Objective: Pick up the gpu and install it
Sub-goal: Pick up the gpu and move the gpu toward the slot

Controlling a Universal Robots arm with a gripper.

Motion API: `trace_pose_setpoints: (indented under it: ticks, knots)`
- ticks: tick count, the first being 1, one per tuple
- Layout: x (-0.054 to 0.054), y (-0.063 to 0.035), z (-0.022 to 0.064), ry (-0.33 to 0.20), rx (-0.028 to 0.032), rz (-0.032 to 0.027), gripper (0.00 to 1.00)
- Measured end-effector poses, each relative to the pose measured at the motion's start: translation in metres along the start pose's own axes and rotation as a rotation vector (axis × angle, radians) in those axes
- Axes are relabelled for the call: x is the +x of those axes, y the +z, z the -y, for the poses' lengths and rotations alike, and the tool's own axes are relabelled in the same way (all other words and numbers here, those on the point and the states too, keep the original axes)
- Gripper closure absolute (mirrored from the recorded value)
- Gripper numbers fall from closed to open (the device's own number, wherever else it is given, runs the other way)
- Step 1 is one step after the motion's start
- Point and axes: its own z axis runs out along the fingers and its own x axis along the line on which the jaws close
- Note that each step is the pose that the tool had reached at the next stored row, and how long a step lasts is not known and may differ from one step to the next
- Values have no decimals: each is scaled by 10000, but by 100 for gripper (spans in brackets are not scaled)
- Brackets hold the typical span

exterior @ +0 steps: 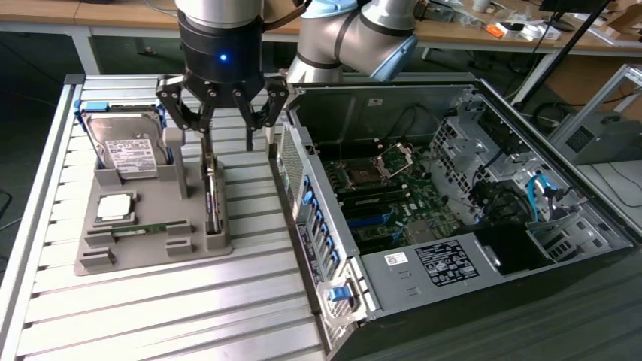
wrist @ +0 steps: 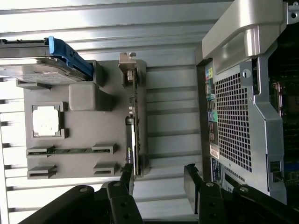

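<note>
So the gpu (exterior: 212, 197) is parked on its edge in a slot of the grey tray (exterior: 150, 252), on the side nearest the case (exterior: 452, 188). Nothing's gripping it yet. The gripper (exterior: 228, 139) hangs high above and to the case side of the card with its jaws spread wide and nothing between them. In the wrist view the gpu (wrist: 132, 121) lines up with one finger (wrist: 126, 175) rather than the middle of the gripper (wrist: 158, 179). That might just be the camera angle though, hard to say. I'd call this the approach part of the pick, with the install not started. A clean grab calls for the jaws centred on either side of that thin card and squared to it, clear of the tray posts. The hard drive (exterior: 125, 147) and memory stick (exterior: 150, 227) sit well off to the other side.
</note>
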Motion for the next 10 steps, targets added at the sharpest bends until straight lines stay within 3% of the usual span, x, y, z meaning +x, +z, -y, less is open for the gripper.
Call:
trace_pose_setpoints:
  ticks: [10]
  knots:
    - [9,29,-25,-1,-1,1,44]
